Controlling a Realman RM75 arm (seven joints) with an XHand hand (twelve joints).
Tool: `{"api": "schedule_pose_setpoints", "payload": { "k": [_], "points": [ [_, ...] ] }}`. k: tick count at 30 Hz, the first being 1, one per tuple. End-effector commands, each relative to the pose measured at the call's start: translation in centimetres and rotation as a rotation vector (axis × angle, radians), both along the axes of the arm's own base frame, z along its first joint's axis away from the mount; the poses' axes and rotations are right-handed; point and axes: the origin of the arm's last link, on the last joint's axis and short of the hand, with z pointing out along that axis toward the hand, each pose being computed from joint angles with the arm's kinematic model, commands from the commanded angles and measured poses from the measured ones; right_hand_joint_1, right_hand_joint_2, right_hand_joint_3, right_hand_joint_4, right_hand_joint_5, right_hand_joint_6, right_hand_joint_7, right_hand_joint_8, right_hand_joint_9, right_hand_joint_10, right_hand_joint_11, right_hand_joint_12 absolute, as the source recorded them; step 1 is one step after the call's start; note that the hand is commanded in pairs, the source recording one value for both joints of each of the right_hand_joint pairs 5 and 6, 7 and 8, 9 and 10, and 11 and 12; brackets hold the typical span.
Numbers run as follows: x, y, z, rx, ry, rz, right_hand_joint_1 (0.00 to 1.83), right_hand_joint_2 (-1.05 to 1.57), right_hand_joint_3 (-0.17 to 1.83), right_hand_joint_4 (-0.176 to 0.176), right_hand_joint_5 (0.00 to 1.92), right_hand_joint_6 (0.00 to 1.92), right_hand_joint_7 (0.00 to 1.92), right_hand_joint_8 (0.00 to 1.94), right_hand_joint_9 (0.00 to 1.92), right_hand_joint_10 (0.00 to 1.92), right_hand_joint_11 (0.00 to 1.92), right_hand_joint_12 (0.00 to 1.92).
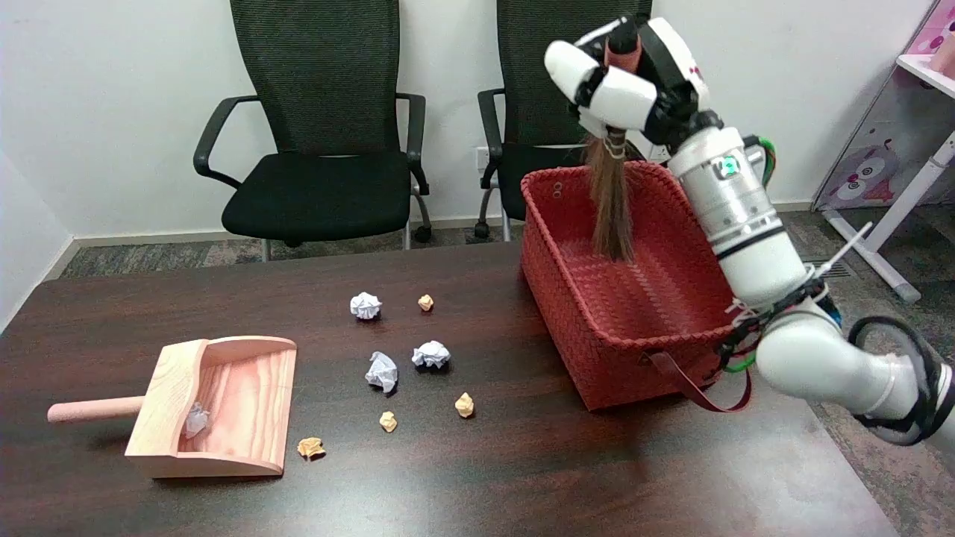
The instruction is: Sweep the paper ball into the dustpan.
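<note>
Brush (612, 201) gripped in right hand (627, 74) over red basket (634, 350); carry to tabletop centre, behind paper balls (382, 371), sweep low toward wooden dustpan (224, 403) at left edge.

An office room: two black mesh office chairs (317, 142) stand behind a dark wooden desk (522, 462), on grey carpet (149, 253).

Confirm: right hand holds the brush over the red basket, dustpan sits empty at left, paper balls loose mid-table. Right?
Not quite: the dustpan is not empty; the head view shows one white paper ball already inside. The rest holds: right hand holds the brush over the red basket.
</note>
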Motion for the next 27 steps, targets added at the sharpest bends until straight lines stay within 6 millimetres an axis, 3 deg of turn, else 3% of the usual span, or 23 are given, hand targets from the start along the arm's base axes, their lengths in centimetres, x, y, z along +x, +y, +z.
{"api": "schedule_pose_setpoints", "payload": {
  "k": [1, 9, 16, 22, 27],
  "points": [
    [3.7, -0.6, -8.8, 0.288, -0.003, -0.136, 1.01, 1.57, 1.22, 0.176, 1.92, 1.92, 1.92, 1.92, 1.92, 1.92, 1.92, 1.92],
    [3.1, -0.8, -14.0, 0.422, -0.035, -0.155, 1.00, 1.51, 1.31, 0.176, 1.92, 1.92, 1.92, 1.92, 1.92, 1.92, 1.92, 1.92],
    [2.6, -1.4, -16.5, 0.375, 0.038, -0.119, 0.99, 1.50, 1.32, 0.176, 1.92, 1.92, 1.92, 1.92, 1.92, 1.92, 1.92, 1.92],
    [-0.7, -2.4, -19.2, 0.345, 0.099, -0.177, 0.99, 1.50, 1.31, 0.176, 1.92, 1.92, 1.92, 1.92, 1.92, 1.92, 1.92, 1.92],
    [-3.1, -2.1, -19.0, 0.222, 0.159, -0.201, 0.99, 1.50, 1.30, 0.176, 1.92, 1.92, 1.92, 1.92, 1.92, 1.92, 1.92, 1.92]
  ]
}}
